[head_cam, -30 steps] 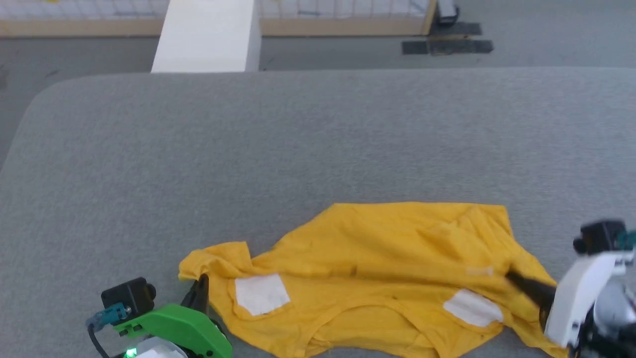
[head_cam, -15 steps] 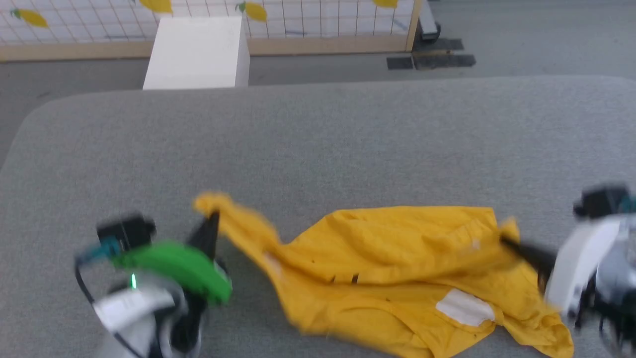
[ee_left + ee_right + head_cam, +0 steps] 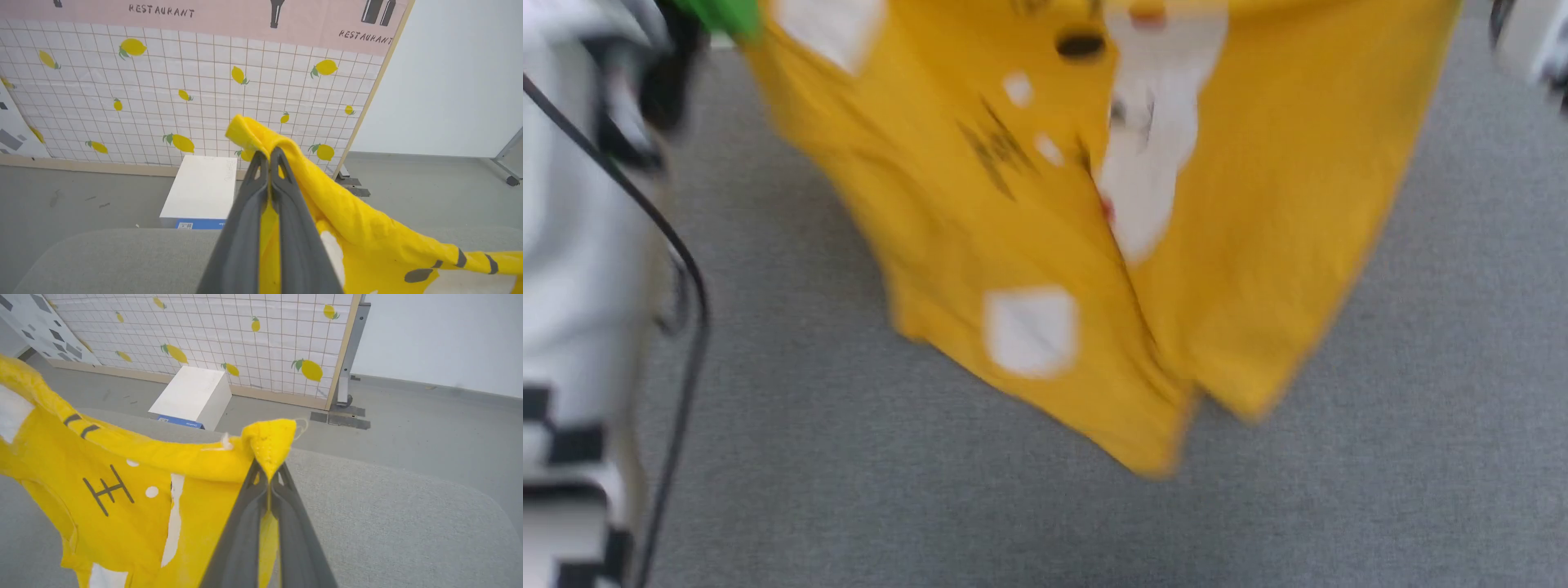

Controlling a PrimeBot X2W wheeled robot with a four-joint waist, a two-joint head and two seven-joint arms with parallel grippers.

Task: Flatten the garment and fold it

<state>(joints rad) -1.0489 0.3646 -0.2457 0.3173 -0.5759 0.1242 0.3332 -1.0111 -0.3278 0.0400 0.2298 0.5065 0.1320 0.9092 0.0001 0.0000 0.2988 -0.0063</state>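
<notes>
Head view: blurry. The garment [image 3: 1258, 204] hangs in the air above the grey fabric-covered table [image 3: 1421, 408], print side toward me: white patches, black strokes, a black spot near the top. No writing readable. My pale left forearm [image 3: 580, 286] with a black cable [image 3: 690, 278] fills the left edge, and the shirt blocks the upper table.

Left wrist view: "RESTAURANT" reads twice on a pink banner [image 3: 161, 10] along the top. Below it is a white-gridded wall panel [image 3: 163, 81] with a lemon print. My left gripper [image 3: 267, 157] is pinched tight on a yellow edge of the shirt, which bunches over the fingertips and drapes down to the right, showing black stripes. A white box [image 3: 200, 192] with a blue label [image 3: 196, 224], text too small to read, stands on the grey floor [image 3: 81, 196] past the table's rounded edge. A plain white wall [image 3: 457, 73] is on the right.

Right wrist view: my right gripper [image 3: 269, 473] is clamped on a stitched yellow corner, with a loose thread at the tip. The shirt stretches off to the left; an H-like black mark and white dots are visible. Beyond are the table, the box and the lemon panel. Dark tape patches [image 3: 341, 418] lie on the floor by a grey post [image 3: 351, 347].
</notes>
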